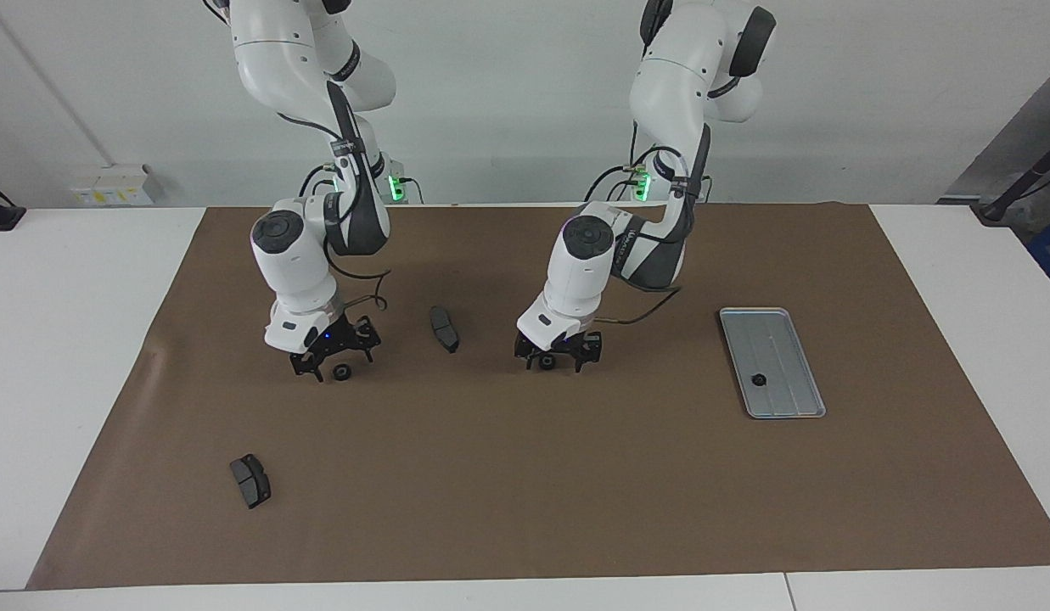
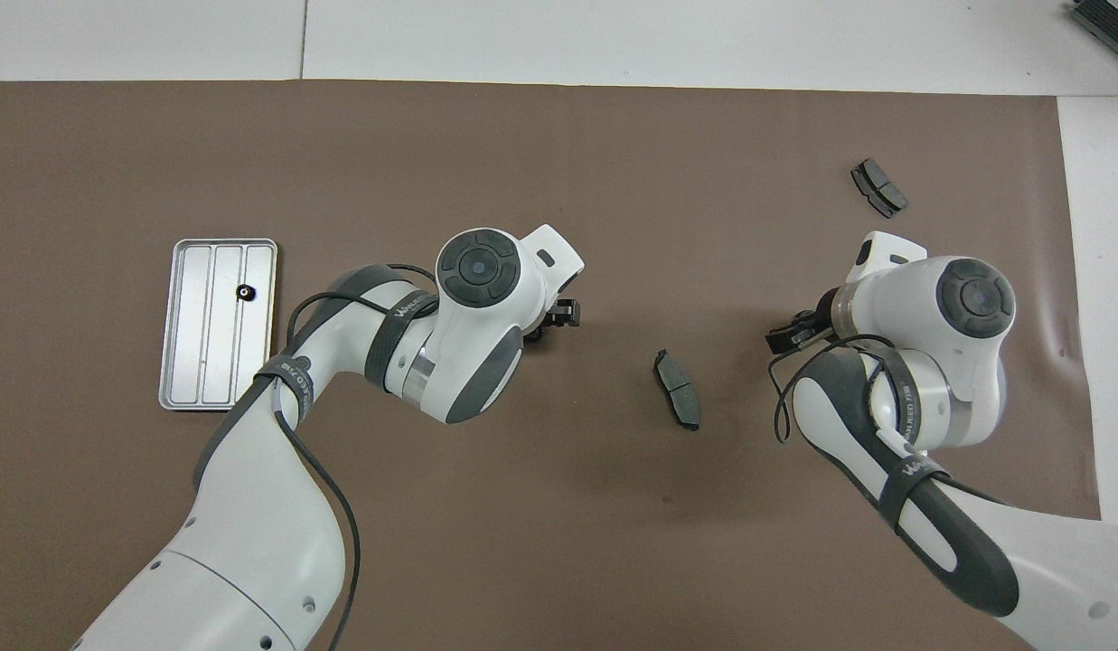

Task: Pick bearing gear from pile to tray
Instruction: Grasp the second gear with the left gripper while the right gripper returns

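Operator: What does the facing view give me?

Spotter: You have the tray [image 1: 792,339] near the left arm's end of the mat [image 1: 525,475]. Its long axis and ridges run from the robots outward, slightly skewed. One gear lies flat in it, the tray gear [image 1: 757,380], in the half farther from the robots. A gear is round, so you get no long axis from it.

Operator: And the grippers?

Spotter: Your left gripper [image 1: 557,360] is down at the mat with its jaws spread wide. The middle gear [image 1: 547,362] sits between the fingers, not pinched. Your right gripper [image 1: 329,363] is also low, jaws wide, and the outer gear [image 1: 342,372] lies at its fingertips. I cannot tell whether they touch.

Operator: Anything else there?

Spotter: The middle pad [image 1: 444,328] lies between the two grippers, its long axis running roughly away from the robots. The outer pad [image 1: 250,480] lies farther from the robots, toward the right arm's end.

Operator: Now the overhead view.

Spotter: It confirms for you that the tray's long axis runs straight away from the robots. The tray gear sits on the lane nearest the left arm's wrist. Both pads show plainly, the outer one lying slantwise.

Operator: What do I lose there?

Spotter: Both loose gears. Each arm's wrist covers its own gear, and only a bit of each gripper pokes out. You can read the jaws and the gears from the facing view alone.
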Controlling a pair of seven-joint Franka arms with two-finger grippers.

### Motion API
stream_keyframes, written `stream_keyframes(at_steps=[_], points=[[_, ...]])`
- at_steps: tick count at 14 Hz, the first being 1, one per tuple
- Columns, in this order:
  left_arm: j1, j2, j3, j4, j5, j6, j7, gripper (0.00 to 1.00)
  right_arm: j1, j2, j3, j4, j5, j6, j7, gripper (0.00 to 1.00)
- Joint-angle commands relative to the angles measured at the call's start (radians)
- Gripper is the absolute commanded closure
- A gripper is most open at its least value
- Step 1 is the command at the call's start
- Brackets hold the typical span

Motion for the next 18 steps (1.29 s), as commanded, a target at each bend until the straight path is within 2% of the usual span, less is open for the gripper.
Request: stream_keyframes(at_steps=[1, 3, 5, 9, 11, 12, 13, 14, 15, 17, 18], points=[[-0.025, -0.031, 0.018, -0.056, 0.011, 0.020, -0.005, 0.10, -0.006, -0.034, -0.008, -0.036, 0.027, 0.016, -0.065, 0.25], [-0.033, -0.035, 0.017, -0.068, 0.011, 0.020, -0.007, 0.12, -0.004, -0.034, -0.021, -0.037, 0.027, 0.014, -0.071, 0.41], [-0.044, -0.040, 0.018, -0.076, 0.011, 0.020, -0.007, 0.18, -0.004, -0.024, -0.022, -0.037, 0.027, 0.017, -0.066, 0.43], [-0.044, -0.040, 0.017, -0.076, 0.011, 0.020, -0.007, 0.46, -0.006, -0.014, -0.022, -0.037, 0.028, 0.031, -0.062, 0.45], [-0.044, -0.040, 0.017, -0.076, 0.011, 0.017, -0.005, 0.62, -0.006, -0.014, -0.022, -0.037, 0.028, 0.031, -0.059, 0.55], [-0.044, -0.040, 0.017, -0.076, 0.011, 0.017, -0.005, 0.69, -0.006, -0.014, -0.022, -0.037, 0.030, 0.031, -0.054, 0.57], [-0.044, -0.041, 0.017, -0.076, 0.011, 0.017, -0.005, 0.75, -0.006, -0.014, -0.022, -0.037, 0.028, 0.031, -0.051, 0.65], [-0.044, -0.040, 0.017, -0.076, 0.011, 0.016, -0.007, 0.80, -0.005, -0.013, -0.022, -0.036, 0.030, 0.037, -0.051, 0.86], [-0.044, -0.041, 0.017, -0.076, 0.011, 0.016, -0.005, 0.85, -0.004, -0.011, -0.022, -0.034, 0.030, 0.042, -0.046, 0.98], [-0.042, -0.041, 0.017, -0.076, 0.011, 0.013, -0.005, 0.96, 0.000, -0.010, -0.022, -0.019, 0.028, 0.039, 0.015, 1.00], [-0.035, -0.041, 0.017, -0.070, 0.011, 0.002, -0.004, 0.97, 0.005, -0.013, -0.021, -0.007, 0.028, 0.028, 0.038, 1.00]])
